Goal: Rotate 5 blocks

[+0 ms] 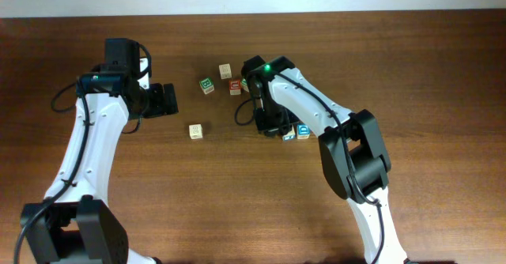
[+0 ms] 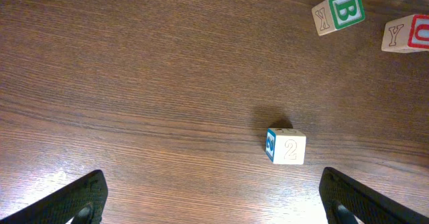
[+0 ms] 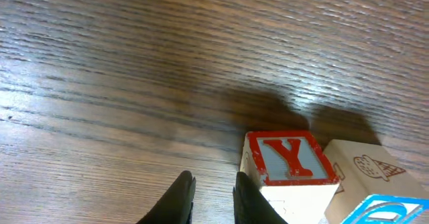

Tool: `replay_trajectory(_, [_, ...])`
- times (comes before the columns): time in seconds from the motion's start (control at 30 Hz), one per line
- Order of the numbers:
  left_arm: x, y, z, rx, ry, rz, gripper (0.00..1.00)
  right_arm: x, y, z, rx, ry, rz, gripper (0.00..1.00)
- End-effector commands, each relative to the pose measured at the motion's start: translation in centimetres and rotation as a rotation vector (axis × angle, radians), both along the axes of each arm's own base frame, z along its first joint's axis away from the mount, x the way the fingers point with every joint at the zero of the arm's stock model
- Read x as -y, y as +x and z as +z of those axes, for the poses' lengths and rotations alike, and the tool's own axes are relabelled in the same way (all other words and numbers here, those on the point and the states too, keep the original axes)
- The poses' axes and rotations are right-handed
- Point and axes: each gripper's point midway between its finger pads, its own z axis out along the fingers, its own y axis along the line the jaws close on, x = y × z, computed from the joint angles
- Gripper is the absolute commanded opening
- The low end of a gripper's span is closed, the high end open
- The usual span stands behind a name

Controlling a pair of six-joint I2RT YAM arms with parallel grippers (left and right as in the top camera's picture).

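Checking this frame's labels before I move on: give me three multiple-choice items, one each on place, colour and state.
1. Where is the "2" block?
A. Alone on bare table ahead of the left gripper
B. Stacked on another block
C. Held in the right gripper

2. What colour is the letter on top of the Y block in the right wrist view?
A. Green
B. Red
C. Blue

3. How is the left gripper?
A. Shut on a block
B. Shut, empty
C. Wide open, holding nothing

Answers:
1 A: the "2" block sits apart from the others, touching nothing.
2 B: the Y block shows a red letter and border.
3 C: the left gripper has its fingers spread far apart.
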Motion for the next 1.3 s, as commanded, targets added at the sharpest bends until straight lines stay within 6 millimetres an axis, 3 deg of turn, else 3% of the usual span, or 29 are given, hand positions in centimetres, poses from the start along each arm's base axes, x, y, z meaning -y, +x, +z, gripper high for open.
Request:
replay_trajectory(0.0, [-0.1, 0.4, 0.3, 0.01, 0.002, 0.012, 0.99, 1.2, 0.0, -0.8, -0.022, -0.028, -0.029, 0.22])
replay_trajectory(0.3, [-0.1, 0.4, 0.3, 0.01, 0.002, 0.012, 0.99, 1.1, 0.0, -0.8, -0.026, -0.021, -0.035, 0.22])
replay_trajectory(0.43, [-0.1, 0.4, 0.3, 0.01, 0.002, 0.012, 0.99, 0.0, 0.3, -0.2, -0.024, 0.031, -0.04, 0.22])
replay_trajectory(0.53, [-0.1, 0.4, 0.3, 0.01, 0.002, 0.012, 0.99, -1.1, 1.3, 1.2, 0.007, 0.081, -0.032, 0.23])
replay_trajectory(0.7, [-0.1, 0.4, 0.3, 0.01, 0.002, 0.012, 0.99, -2.6, 3.8, 5.4, 0.104, 0.142, -0.027, 0.35])
replay_trajectory(0.83, [-0.1, 0.4, 0.3, 0.01, 0.002, 0.012, 0.99, -3.4, 5.4, 7.6, 0.174, 0.182, -0.024, 0.44])
replay_trajectory(1.1, [-0.1, 0.4, 0.3, 0.01, 0.002, 0.012, 0.99, -4.2, 6.8, 8.4, 0.234, 0.215, -0.022, 0.49])
replay_trajectory(1.27, [-0.1, 0.4, 0.3, 0.01, 0.002, 0.012, 0.99, -3.9, 9.5, 8.9, 0.318, 0.255, -0.075, 0.49])
